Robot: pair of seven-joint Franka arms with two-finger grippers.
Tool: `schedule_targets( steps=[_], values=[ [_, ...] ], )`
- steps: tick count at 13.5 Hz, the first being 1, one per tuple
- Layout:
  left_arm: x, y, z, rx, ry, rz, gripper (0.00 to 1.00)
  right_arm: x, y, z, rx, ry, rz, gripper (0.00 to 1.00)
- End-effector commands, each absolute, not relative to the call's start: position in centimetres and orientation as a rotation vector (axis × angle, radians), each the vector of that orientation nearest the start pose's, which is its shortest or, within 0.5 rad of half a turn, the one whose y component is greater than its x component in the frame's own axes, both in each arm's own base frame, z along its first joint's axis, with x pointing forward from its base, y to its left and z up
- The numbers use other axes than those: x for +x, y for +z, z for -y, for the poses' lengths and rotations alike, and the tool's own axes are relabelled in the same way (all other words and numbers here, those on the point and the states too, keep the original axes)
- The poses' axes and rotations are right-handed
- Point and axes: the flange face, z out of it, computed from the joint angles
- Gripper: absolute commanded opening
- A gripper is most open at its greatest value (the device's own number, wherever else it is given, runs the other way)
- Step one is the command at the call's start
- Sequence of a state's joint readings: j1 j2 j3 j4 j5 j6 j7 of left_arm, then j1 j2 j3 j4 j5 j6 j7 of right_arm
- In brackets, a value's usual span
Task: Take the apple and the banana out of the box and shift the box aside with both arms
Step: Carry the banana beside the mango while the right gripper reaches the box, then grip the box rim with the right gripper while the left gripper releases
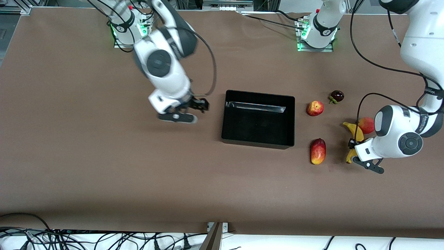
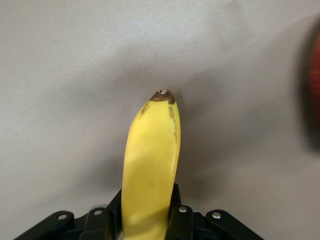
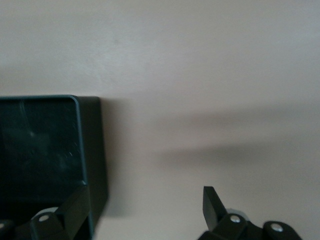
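Gripping curved smooth banana: left gripper jaws clenched; right gripper jaws released beside glossy box.

- Box: glossy black.
- Banana: yellow, brown tip.
- Apple beside the box: red with yellow patches.
- Mango: red fading to yellow.
- Table: plain brown.

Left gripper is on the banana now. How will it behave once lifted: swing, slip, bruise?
The left gripper clamps the banana near one end, so the long free end may sag or pivot. Its skin looks smooth, so it may slip. Probably soft enough to bruise under a hard squeeze.
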State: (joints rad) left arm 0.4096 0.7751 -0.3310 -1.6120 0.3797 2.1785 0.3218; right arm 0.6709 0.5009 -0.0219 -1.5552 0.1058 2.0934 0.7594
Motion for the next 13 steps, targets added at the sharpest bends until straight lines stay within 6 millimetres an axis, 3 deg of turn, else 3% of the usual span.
schedule_targets(
  steps=[1,4,6,7,8,9,11,13],
  values=[
    [67.0,17.2,-8.5,-3.041,0.207,-0.616,0.0,54.6,31.9,-47.0,-3.021,-0.016,-0.349,1.0],
    [66.9,16.7,-8.1,-3.074,0.211,-0.343,0.0,52.4,27.5,-50.5,-3.008,-0.054,-0.377,1.0],
    [66.9,16.2,-7.1,-3.081,0.217,-0.201,0.0,51.5,26.1,-51.5,-3.016,-0.05,-0.379,0.96],
    [67.1,16.6,-7.2,-3.081,0.208,-0.179,0.29,51.0,25.5,-52.2,-3.012,-0.061,-0.388,0.87],
    [67.3,17.0,-7.6,-3.079,0.195,-0.174,0.99,50.6,24.9,-52.6,-3.013,-0.081,-0.37,0.74],
    [67.5,17.8,-7.9,-3.077,0.177,-0.164,1.0,50.5,24.3,-52.7,-3.021,-0.085,-0.361,0.54],
    [68.5,20.8,-8.4,-3.063,0.117,-0.148,1.0,50.4,23.9,-52.6,-3.027,-0.081,-0.358,0.02],
    [68.9,25.7,-8.4,-3.038,0.069,-0.14,1.0,50.8,24.1,-52.3,-3.027,-0.082,-0.35,0.0]
  ],
)
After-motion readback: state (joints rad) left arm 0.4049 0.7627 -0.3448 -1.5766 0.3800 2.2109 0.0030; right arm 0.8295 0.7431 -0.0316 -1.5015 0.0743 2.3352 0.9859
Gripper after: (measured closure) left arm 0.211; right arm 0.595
